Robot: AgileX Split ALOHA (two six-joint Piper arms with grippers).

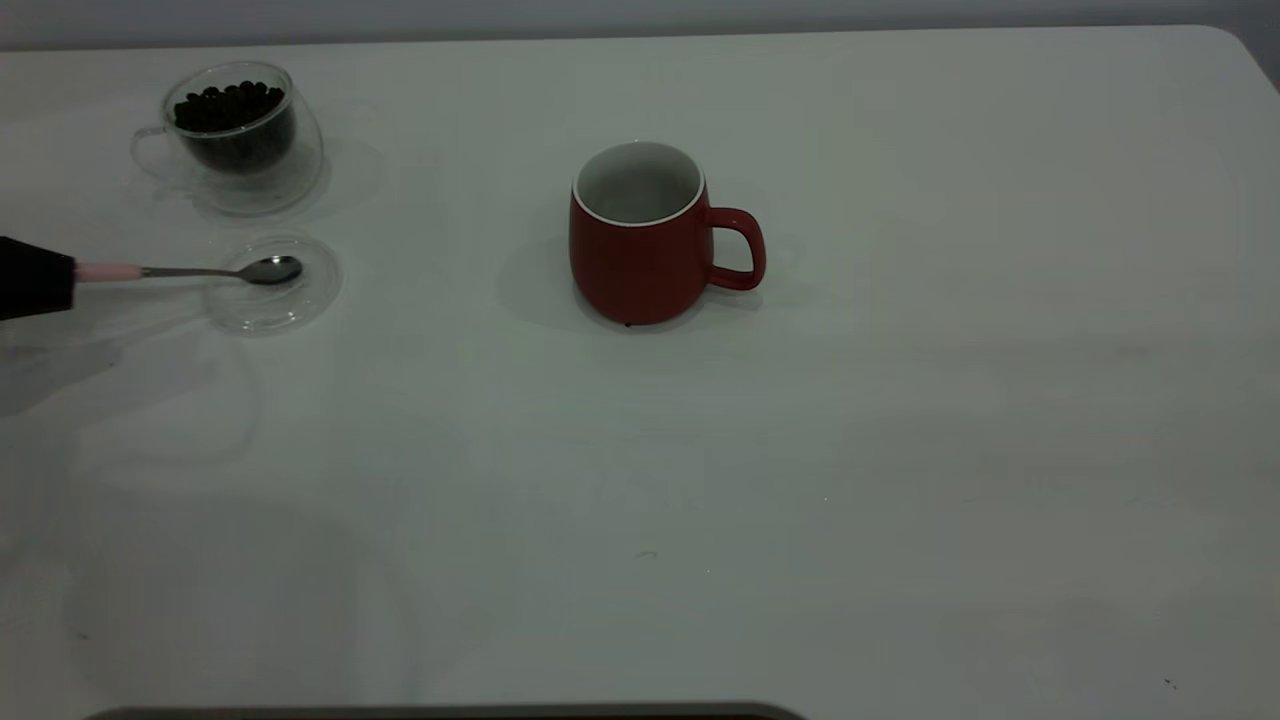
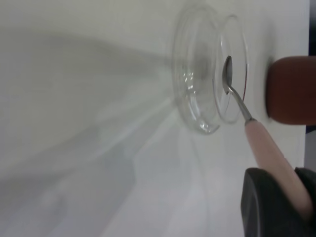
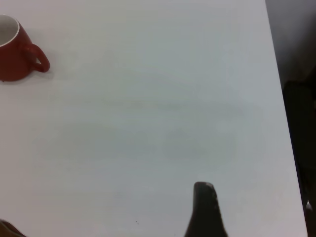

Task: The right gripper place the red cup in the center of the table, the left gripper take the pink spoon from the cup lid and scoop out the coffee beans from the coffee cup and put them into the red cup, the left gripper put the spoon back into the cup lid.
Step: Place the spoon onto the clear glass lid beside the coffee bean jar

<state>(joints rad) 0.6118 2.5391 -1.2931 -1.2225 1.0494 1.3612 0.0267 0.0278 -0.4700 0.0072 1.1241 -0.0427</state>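
My left gripper (image 2: 276, 197) gripped the spoon (image 1: 205, 271) by its pink handle; just ahead, the silver bowl lay on the clear lid (image 1: 272, 281). I judged a level lift best, before swinging toward the beans (image 1: 228, 104) in the glass cup (image 1: 240, 135) beyond. The red cup (image 1: 640, 235) stood well apart, white-lined and empty. I couldn't tell the right gripper's (image 3: 205, 210) state.

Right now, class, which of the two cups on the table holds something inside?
The coffee cup, the clear glass one at the far left, holds dark coffee beans. The red cup mid-table shows only a bare white inside.
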